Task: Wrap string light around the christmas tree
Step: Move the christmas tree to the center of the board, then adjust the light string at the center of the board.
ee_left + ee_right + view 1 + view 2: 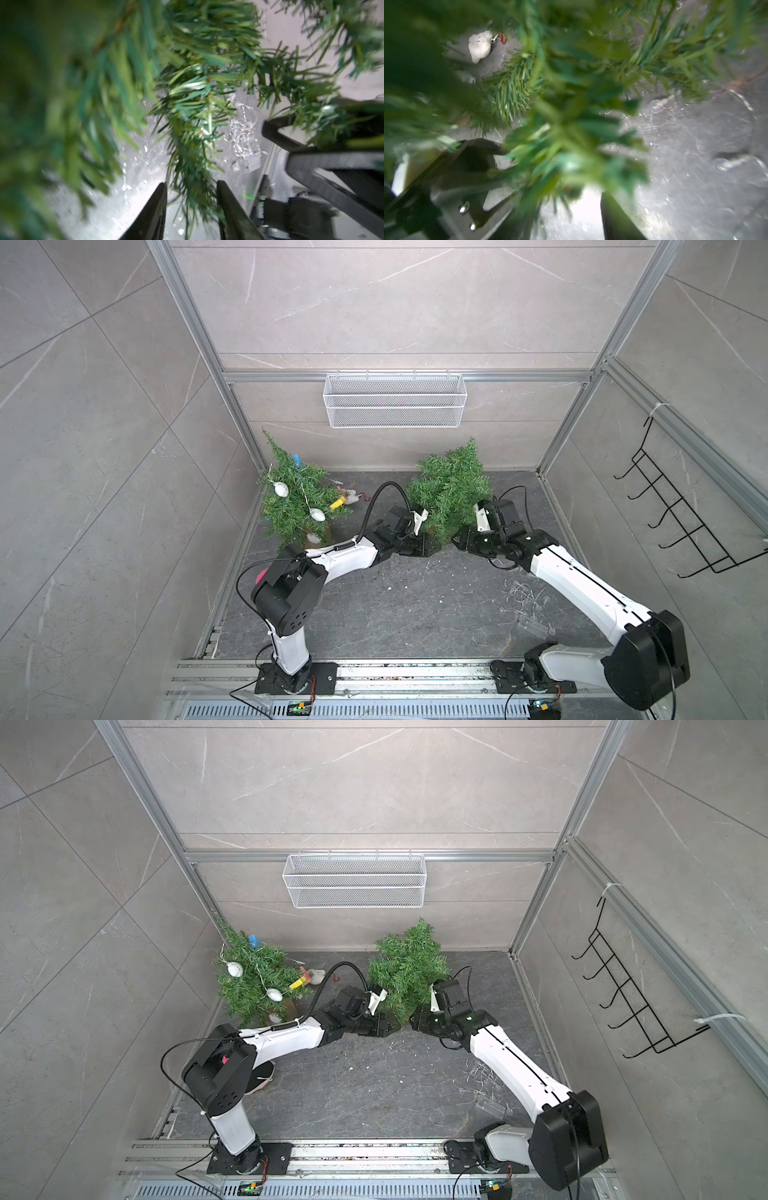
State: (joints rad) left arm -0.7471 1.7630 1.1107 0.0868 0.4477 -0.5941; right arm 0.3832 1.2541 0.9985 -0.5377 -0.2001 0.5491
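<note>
Left hand (191,185) is being held parted around a christmas tree (451,485) branch; right hand (457,538) is being held about half open.

I have two trees on the bench (395,605). The middle tree (451,485) stands toward the rear; the corner tree (293,497) stands at the left rear, well apart from it. An ornament (352,498) lies on the bench between them, just beside the corner tree. The left pincer (432,546) sits at the middle tree's foot on its left and the right pincer (457,540) on its right, near each other. In the left wrist view a branch lies between the left pincer's fingers (158,212). The string light (524,598) lies heaped on the bench before the middle tree, to the right, beside the right arm (582,585). A basket (395,400) hangs on the back wall and a rack (685,510) on the right wall.
</note>
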